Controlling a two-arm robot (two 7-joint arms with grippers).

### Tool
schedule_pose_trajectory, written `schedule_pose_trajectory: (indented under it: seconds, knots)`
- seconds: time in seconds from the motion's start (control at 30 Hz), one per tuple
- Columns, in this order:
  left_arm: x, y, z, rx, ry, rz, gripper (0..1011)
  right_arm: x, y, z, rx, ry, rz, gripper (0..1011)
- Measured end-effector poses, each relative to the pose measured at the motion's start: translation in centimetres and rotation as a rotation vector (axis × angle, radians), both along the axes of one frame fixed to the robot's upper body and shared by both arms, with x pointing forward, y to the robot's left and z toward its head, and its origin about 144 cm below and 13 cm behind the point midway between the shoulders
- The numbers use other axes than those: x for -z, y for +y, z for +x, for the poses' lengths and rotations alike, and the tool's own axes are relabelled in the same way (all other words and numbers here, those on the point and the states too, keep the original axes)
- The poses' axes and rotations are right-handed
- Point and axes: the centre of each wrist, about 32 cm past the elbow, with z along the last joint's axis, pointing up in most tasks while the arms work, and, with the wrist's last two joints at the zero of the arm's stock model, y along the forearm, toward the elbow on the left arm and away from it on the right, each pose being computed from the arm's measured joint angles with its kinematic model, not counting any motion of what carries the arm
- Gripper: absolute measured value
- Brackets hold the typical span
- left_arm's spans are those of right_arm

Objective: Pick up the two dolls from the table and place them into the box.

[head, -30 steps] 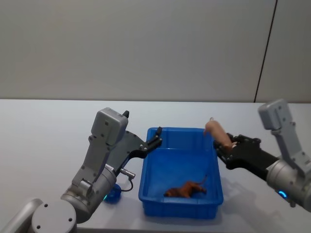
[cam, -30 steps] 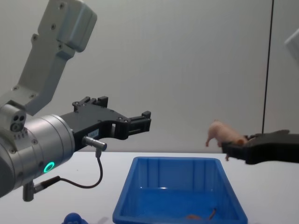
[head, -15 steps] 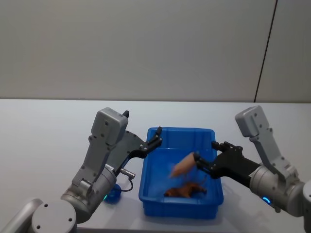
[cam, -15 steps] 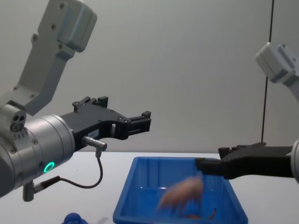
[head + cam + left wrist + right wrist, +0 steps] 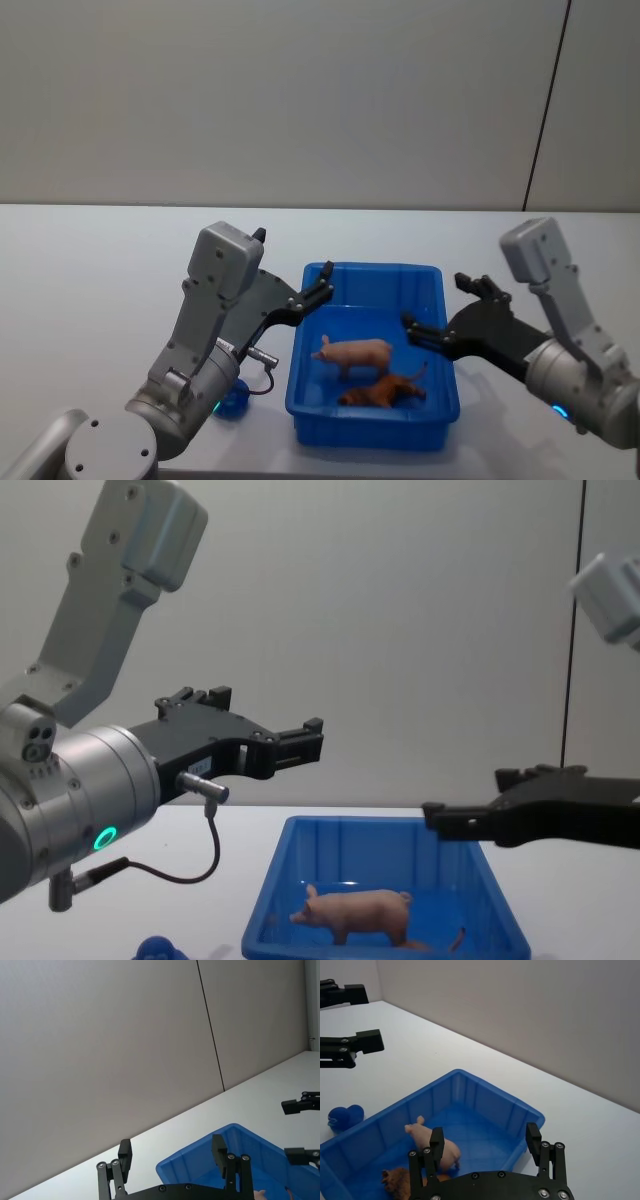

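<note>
The pink pig doll (image 5: 352, 353) stands upright inside the blue box (image 5: 372, 267), near its middle; it also shows in the chest view (image 5: 355, 912) and the right wrist view (image 5: 432, 1142). My right gripper (image 5: 436, 302) hangs open and empty over the box's right rim. The dark-blue doll (image 5: 232, 400) lies on the white table (image 5: 90, 290) left of the box, below my left arm, and is seen again low in the chest view (image 5: 158, 947) and beside the box (image 5: 342, 1116). My left gripper (image 5: 318, 290) is open above the box's left rim.
A brown toy animal (image 5: 385, 392) lies in the box near its front wall, just in front of the pig. The table stretches wide to both sides of the box, with a grey wall behind it.
The right gripper swung in over the box and opened; the pig fell from it and now stands in the box. The gripper has drawn back slightly right. The left arm has not moved.
</note>
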Motion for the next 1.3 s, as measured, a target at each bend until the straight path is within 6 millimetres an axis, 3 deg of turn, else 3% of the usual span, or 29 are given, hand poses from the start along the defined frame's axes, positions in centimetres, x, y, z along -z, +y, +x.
schedule_pose_trajectory:
  seconds: [0.67,1.3]
  knots:
    - [0.0,0.0,0.0,0.000,0.000,0.000,1003,0.5,-5.1,0.3,0.049,-0.076,-0.030,1001]
    - [-0.6,1.4,-1.4,-0.063,0.050,0.070,1003,0.6,-6.8,0.5,0.060,-0.094,-0.048,1001]
